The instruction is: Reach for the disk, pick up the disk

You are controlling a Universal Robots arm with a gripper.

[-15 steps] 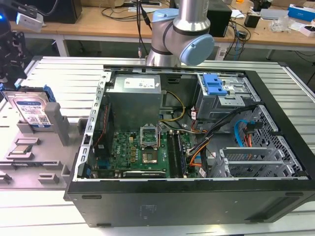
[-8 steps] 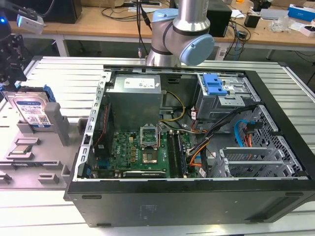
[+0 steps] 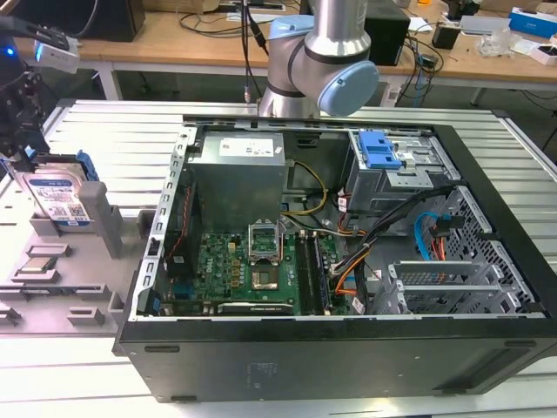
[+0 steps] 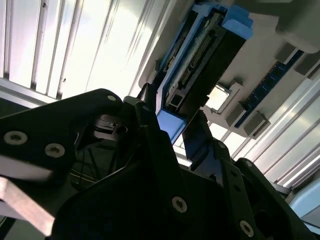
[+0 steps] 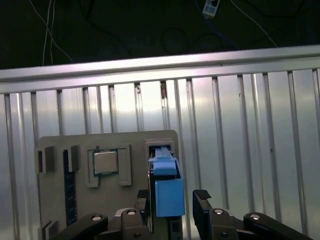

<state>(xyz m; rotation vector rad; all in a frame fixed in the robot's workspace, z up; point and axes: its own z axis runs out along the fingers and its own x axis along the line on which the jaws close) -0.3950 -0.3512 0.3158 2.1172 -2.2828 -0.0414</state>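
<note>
Ribbed aluminium tabletop carries an open black desktop computer case across its middle. By the tabletop's edge at the exterior view's left lies a grey moulded fixture plate. The disk, a flat rectangular silver hard drive with a white-and-blue label and a blue plastic bracket along its edges, stands upright on edge in a slot of that plate. A small square silver processor chip sits in a recess of the plate just beside the disk's slot.

The silver and pale-blue robot arm rises behind the case. Another arm's black gripper hangs directly over the disk's top edge. In both wrist views the dark fingers straddle the blue bracket. The jaws are parted. One finger is close against the bracket, and a narrow gap shows between the bracket and the other. The disk is not yet clamped and sits in its slot.
</note>
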